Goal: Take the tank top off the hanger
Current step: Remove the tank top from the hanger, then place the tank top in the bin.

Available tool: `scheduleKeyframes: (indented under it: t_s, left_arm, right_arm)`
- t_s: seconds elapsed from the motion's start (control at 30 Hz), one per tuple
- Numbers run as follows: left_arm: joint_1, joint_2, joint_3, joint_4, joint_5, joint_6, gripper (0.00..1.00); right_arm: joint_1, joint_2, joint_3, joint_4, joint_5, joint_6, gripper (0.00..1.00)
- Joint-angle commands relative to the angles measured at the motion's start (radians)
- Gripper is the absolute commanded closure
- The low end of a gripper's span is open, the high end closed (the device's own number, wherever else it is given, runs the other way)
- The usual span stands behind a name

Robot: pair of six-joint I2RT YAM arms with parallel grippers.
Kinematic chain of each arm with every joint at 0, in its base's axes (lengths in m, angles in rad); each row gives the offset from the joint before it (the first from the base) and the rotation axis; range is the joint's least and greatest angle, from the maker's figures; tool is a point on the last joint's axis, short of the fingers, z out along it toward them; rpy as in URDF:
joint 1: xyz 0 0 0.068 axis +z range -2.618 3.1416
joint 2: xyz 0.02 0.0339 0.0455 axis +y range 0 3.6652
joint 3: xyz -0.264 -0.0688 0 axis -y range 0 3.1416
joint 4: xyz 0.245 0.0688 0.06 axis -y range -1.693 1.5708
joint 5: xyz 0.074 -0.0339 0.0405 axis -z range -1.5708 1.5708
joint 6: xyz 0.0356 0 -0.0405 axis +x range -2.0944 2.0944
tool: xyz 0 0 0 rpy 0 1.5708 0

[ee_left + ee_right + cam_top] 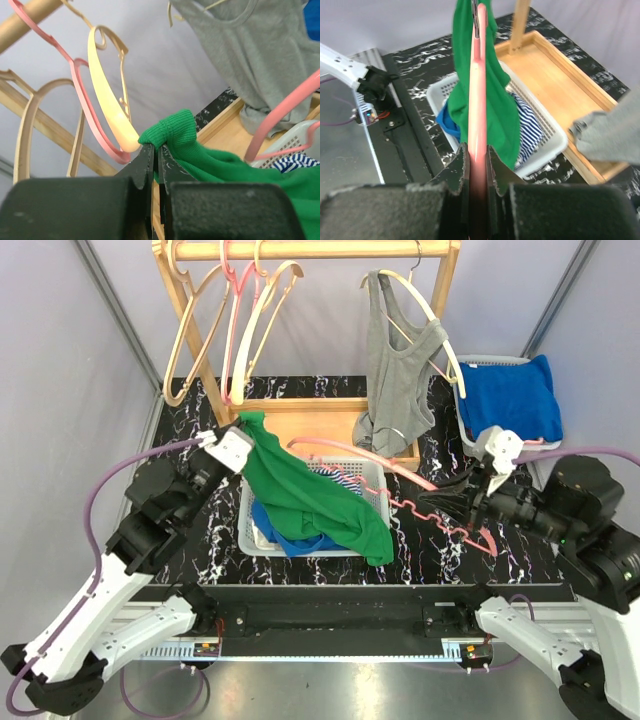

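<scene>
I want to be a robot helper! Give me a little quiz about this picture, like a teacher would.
1. True or false: the left fingers are pinching the green tank top.
2. What are the right fingers squeezing? A) a wooden hanger B) the pink hanger C) a blue cloth
3. What colour is the tank top on the rack?

Key: 1 true; 2 B; 3 grey.
</scene>
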Motion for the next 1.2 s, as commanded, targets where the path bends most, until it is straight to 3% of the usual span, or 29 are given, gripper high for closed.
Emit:
scheduleKeyframes:
  t_s: [0.0, 0.2, 0.3, 0.83, 1.17]
  left_arm:
    - [0.004, 0.025, 0.010, 0.112, -0.085, 0.015, 1.00]
    - [-0.003, 0.028, 0.027, 0.015, 0.110, -0.022, 1.00]
    - [-0.017, 0.044, 0.013, -0.084, 0.225, -0.032, 1.00]
    - [-0.089, 0.223, -0.260, -0.221, 0.348, 0.089, 1.00]
    - [-0.098, 0.218, -0.462, -0.083, 0.328, 0.040, 1.00]
  right_arm:
    - [0.001, -0.030, 0.087, -0.048, 0.207, 0.003, 1.00]
    - [0.001, -0.026, 0.096, 0.102, 0.500, 0.082, 1.00]
    - [0.001, 0.013, 0.112, 0.157, 0.558, 0.125, 1.00]
    - [0.000, 0.240, 0.178, 0.238, 0.491, 0.245, 1.00]
    - [0.000, 0.427, 0.268, 0.324, 0.483, 0.247, 1.00]
